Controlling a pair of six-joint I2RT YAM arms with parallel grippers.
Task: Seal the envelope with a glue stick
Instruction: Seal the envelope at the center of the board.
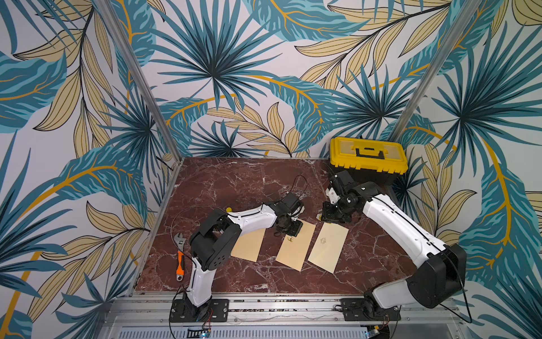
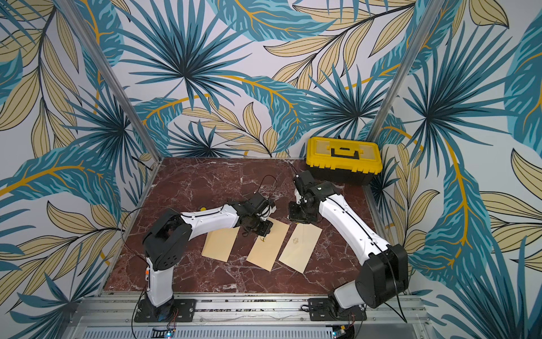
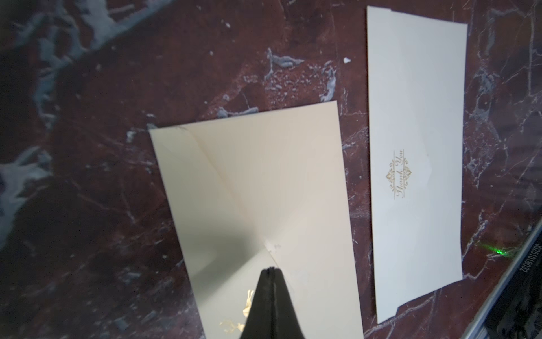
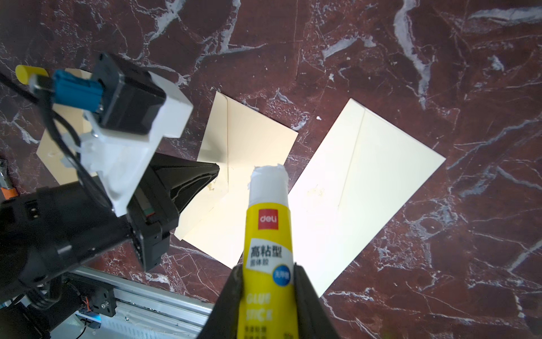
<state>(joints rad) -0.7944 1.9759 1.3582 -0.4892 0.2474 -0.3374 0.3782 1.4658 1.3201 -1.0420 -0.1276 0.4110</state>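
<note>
The right end effector [image 4: 267, 268] is clamped on the lower body of the glue stick [image 4: 268, 232], jaws pinching both sides of the yellow tube. The tube is uncapped: a stub of white glue [image 4: 268, 182], ragged at the top, stands proud of it. The stick hangs in the air above the desk [image 1: 234, 182], nose pointing toward the gap between the middle envelope [image 4: 258, 138] and the right-hand envelope [image 4: 366, 182], touching neither as far as the wrist view shows.

Across from it, the left end effector [image 3: 271, 270] has its jaws shut tight, tip down on the middle envelope right by the point of the flap [image 3: 249, 176]. Whether it pinches paper or only pins it, the views do not settle.

Further out, the cap [image 4: 25, 73] lies on the desk beyond the left arm, and a third envelope [image 1: 249, 245] sits partly under that arm. The orange-handled wrench [image 1: 180, 255] rests at the desk's left edge, the yellow toolbox [image 1: 368, 155] in the far right corner.

Now the danger. Glue goes on next, by the look of it, and that stub is long: press hard or drag it at a slant and it could smear wide or snap off. The two end effectors work close together, so a swipe along the flap could bump the left one or daub it with glue. And if the hold on the paper slips, the envelope may skate on the polished marble under the stroke.
</note>
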